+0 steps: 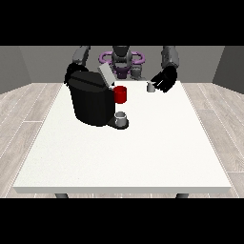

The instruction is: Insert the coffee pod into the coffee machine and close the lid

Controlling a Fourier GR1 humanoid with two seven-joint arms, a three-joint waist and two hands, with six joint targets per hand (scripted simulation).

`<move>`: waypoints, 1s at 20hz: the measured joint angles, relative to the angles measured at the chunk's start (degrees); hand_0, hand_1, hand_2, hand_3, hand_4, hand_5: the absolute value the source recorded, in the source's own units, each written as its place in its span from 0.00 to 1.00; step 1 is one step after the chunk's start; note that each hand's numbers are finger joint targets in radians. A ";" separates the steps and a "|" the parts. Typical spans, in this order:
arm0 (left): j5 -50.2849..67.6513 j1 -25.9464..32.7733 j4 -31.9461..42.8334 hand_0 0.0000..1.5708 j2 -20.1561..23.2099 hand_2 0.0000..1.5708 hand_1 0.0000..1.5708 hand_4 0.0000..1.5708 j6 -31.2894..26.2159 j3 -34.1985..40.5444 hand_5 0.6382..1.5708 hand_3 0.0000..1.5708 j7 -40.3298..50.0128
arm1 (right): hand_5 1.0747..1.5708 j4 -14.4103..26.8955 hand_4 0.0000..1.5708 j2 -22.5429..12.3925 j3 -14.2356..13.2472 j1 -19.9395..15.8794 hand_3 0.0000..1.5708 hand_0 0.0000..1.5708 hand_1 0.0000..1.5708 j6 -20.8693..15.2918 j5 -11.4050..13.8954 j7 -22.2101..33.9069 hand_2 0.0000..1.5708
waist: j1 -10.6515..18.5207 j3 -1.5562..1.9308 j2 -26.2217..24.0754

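A small grey cup-shaped coffee pod (pixel 151 87) stands upright on the large white desk (pixel 143 152), long axis vertical, near the far edge towards the view's right. The black hand at the view's right (pixel 164 80) sits just beside it, fingers curved towards the pod; whether they close on it or only touch it I cannot tell. The bulky black coffee machine (pixel 90 102) stands at the view's left half of the desk, its grey lid (pixel 106 75) tilted up and open. A red cylindrical part (pixel 120 94) sits at its front, and a grey cup (pixel 121 118) rests on its base below. The hand at the view's left (pixel 72 70) is mostly hidden behind the machine. No writing is readable.
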 measured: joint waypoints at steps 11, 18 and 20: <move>0.51 -10.78 0.21 0.65 3.60 0.77 0.65 0.32 -3.15 3.55 1.00 0.78 3.29 | 1.00 -2.94 0.31 1.33 2.67 -1.50 0.00 0.00 0.00 0.68 0.19 -0.53 0.00 | -4.79 -0.01 3.25; 1.36 -16.39 1.15 0.82 4.46 0.85 0.82 0.31 -3.98 5.84 1.00 0.81 5.87 | 1.00 -4.74 0.33 0.83 3.03 -3.29 0.00 0.00 0.00 0.23 0.76 1.53 0.00 | -7.17 -0.01 4.87; 1.38 -18.38 1.50 0.80 5.07 0.84 0.80 0.33 -4.32 6.28 1.00 0.80 6.38 | 1.00 -5.36 0.35 0.88 3.16 -4.55 0.00 0.00 0.00 -0.40 1.18 2.21 0.00 | -7.91 0.00 6.04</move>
